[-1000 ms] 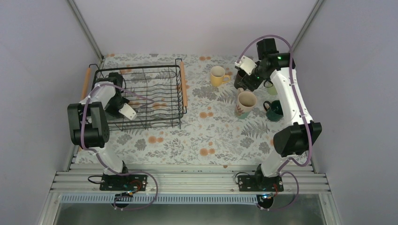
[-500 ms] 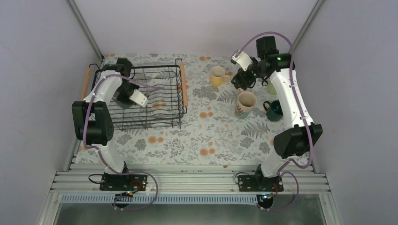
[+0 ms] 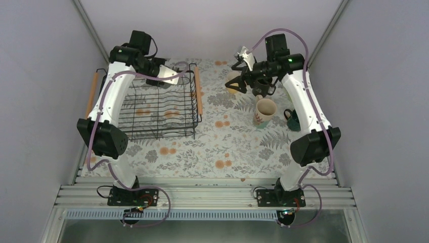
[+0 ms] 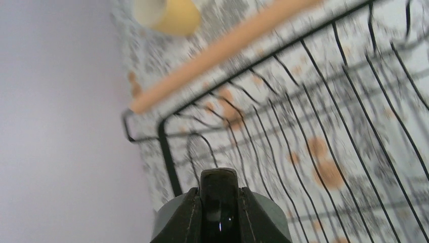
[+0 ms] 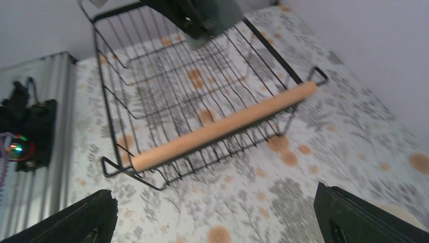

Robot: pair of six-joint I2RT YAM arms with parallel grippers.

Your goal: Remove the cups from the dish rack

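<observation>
The black wire dish rack (image 3: 152, 109) with wooden handles stands at the left; no cup shows inside it. My left gripper (image 3: 172, 77) is raised over the rack's far right corner. In the left wrist view it (image 4: 219, 202) is shut on a dark glossy part of a grey-green mug (image 4: 169, 223). The right wrist view shows the gripper and mug (image 5: 202, 17) above the rack (image 5: 167, 86). My right gripper (image 3: 242, 81) is open and empty, high above the yellow mug (image 3: 230, 85). The cream patterned mug (image 3: 265, 110) and the dark teal mug (image 3: 296, 119) stand on the table.
The flowered cloth (image 3: 222, 147) covers the table. The rack's right wooden handle (image 3: 198, 96) lies between the rack and the mugs. The right forearm hides the ground behind the cream mug. Grey walls close in on the left, back and right.
My left arm has lifted out of the rack and swung to its far right corner with the mug. My right gripper has moved left from the mug group to over the yellow mug.
</observation>
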